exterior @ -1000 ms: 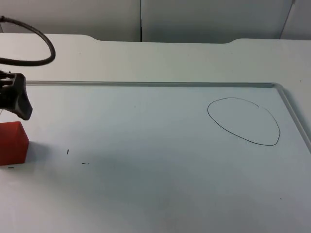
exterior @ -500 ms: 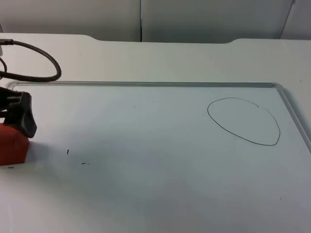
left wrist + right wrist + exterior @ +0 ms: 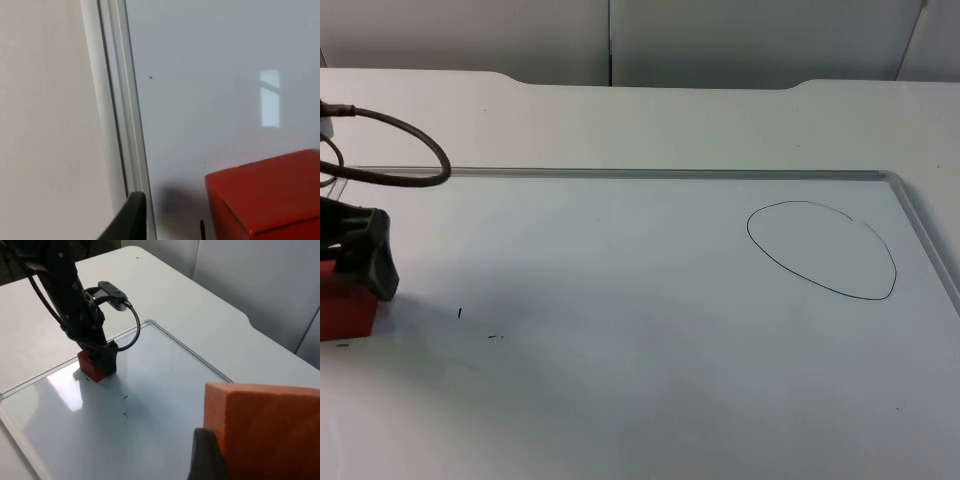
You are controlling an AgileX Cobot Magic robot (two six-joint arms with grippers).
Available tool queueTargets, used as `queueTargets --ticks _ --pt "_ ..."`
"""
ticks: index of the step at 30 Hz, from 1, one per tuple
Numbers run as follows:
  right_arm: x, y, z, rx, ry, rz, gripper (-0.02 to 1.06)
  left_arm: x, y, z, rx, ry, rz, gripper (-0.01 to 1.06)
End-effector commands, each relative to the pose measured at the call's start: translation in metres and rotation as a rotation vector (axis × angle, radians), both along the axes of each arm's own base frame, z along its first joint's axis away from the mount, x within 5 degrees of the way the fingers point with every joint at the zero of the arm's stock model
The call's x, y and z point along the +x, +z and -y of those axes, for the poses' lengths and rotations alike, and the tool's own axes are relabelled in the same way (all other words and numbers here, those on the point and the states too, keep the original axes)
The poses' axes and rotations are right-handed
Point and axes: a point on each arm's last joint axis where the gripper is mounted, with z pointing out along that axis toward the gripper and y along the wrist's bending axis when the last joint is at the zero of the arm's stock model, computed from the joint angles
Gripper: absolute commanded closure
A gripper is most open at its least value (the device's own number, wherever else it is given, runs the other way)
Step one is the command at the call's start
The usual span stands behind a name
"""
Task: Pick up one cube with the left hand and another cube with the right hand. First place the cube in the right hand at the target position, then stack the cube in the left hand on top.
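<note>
The left gripper (image 3: 365,265) is down at the near-left edge of the white surface (image 3: 640,380), right over the red cube (image 3: 348,312); the cube sits on the whiteboard (image 3: 620,260) directly under and partly behind the jaws, and from the left wrist view it lies off to one side of the single fingertip (image 3: 131,216) that shows, close to it but not touching; whether the left jaws are spread or pressed together I cannot tell; my guess is they are placed to straddle the cube before closing.

The right gripper (image 3: 210,460) is high above the surface, and its jaws are pinching an orange cube (image 3: 265,430), which sits tight against the finger; from there the left arm (image 3: 70,295) and the red cube (image 3: 91,367) look far off across the whiteboard.

The drawn outline (image 3: 820,248) that I take for the target lies well apart from the left jaws, on the far-right part of the whiteboard, so the right arm is the nearer one to it; that suits the order, orange cube down first. The red cube looks square, with no long axis to favour.
</note>
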Motion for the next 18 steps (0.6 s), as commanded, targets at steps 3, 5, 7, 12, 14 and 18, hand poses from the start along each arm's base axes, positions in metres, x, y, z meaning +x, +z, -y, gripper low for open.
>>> queueTargets --ticks 3,5,7,12,14,18 --pt "-0.001 0.003 0.000 0.019 0.005 0.021 1.05 0.001 0.000 0.007 -0.003 -0.012 0.008 0.04" --pt "-0.001 0.003 0.000 0.019 0.005 0.021 1.05 0.001 0.000 0.009 0.001 -0.023 0.011 0.05" --pt "-0.001 0.003 0.000 0.019 0.005 0.021 1.05 0.000 0.000 0.014 0.004 -0.041 0.013 0.12" --pt "-0.001 0.003 0.000 0.019 0.005 0.021 1.05 0.001 0.000 0.014 0.005 -0.039 0.019 0.38" --pt "-0.001 0.003 0.000 0.019 0.005 0.021 1.05 0.001 0.000 0.014 0.005 -0.039 0.019 0.47" --pt "-0.001 0.003 0.000 0.016 0.004 0.024 1.05 0.000 0.000 0.015 0.003 -0.039 0.012 0.80"
